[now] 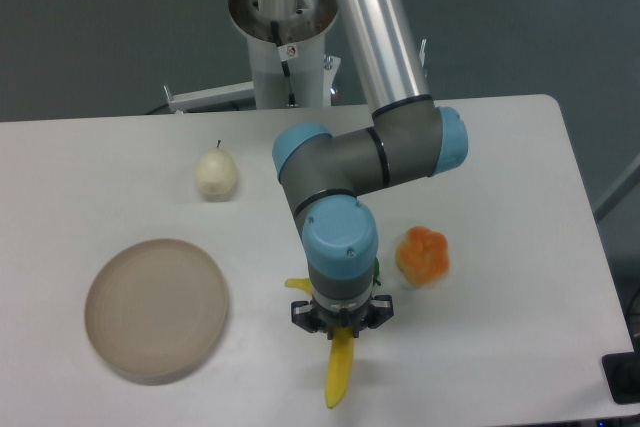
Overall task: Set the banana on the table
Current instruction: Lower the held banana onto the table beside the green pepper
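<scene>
One banana (339, 379) hangs over the counter near its front edge, clamped in the gripper's jaws. A good finish: set it down, part the jaws fully, then rise straight. Farther back sit a beige plate (156, 308), orange fruit (421, 255) and pale fruit (216, 175) on white; grey floor beyond.

The slim curved banana (339, 377) is bright yellow, plain and unmarked where it shows. The large flat tabletop (520, 347) is white. The round shallow plate (156, 309) is a matte beige, slightly darker at its rim. The small rounded pear-like fruit (216, 175) is pale cream with a dark stem. The lumpy fruit (422, 256) is orange. The two-finger gripper (341, 325) is black, below a light blue and grey wrist.
</scene>
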You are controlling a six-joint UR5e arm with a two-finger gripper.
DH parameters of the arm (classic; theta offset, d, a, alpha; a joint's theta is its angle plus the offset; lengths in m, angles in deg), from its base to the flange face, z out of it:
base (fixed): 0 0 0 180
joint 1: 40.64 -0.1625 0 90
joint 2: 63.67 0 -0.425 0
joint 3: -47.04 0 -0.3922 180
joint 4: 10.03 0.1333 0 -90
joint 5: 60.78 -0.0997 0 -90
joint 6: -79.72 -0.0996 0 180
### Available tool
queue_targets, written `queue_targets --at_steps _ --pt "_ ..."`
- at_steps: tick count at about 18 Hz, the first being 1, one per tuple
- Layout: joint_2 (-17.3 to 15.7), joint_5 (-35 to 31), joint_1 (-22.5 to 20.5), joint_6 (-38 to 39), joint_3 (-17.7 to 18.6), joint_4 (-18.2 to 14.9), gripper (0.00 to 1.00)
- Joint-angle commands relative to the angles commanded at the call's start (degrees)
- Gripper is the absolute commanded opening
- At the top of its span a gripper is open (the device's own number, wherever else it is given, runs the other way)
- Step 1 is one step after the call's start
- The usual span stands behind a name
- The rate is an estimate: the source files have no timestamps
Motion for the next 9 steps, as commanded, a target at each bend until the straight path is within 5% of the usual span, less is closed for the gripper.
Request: queue_targets --at_steps 6,7,8,9 --pt "0.3 0.0 0.3 0.1 3.2 3.0 0.27" --pt "0.2 0.1 0.3 0.0 4.1 3.9 0.35" --pt "0.2 0.2 0.3 -0.7 4.4 4.3 0.74" --pt "0.2 -0.3 0.4 -0.7 4.6 4.5 1.00"
